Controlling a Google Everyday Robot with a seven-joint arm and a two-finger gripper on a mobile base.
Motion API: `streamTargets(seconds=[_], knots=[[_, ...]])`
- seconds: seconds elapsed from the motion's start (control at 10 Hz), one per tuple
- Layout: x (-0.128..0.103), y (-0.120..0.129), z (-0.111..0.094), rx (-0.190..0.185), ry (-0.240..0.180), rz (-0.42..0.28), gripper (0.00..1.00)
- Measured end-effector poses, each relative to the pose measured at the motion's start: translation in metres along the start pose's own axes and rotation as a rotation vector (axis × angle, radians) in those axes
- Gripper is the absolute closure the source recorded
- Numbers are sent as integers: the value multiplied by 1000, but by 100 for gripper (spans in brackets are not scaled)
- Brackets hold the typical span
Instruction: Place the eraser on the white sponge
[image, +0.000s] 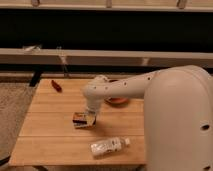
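Note:
My gripper (90, 116) hangs from the white arm over the middle of the wooden table (47, 142). It is right at a small stack (80, 120) on the table, a dark and orange block that looks like the eraser lying on a pale piece that may be the white sponge. The gripper touches or nearly touches the right side of this stack and hides part of it. I cannot separate the eraser from the sponge clearly.
A plastic bottle (107, 146) lies on its side near the table's front edge. A red object (56, 86) lies at the back left corner. An orange dish (118, 100) sits behind the arm. A pale railing runs behind the table.

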Motion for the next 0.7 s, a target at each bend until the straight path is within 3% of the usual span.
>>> streamTargets(seconds=[0.1, 0.7], knots=[[-1, 1, 1, 1, 1, -4, 92], [-12, 1, 10, 16, 4, -18, 32]])
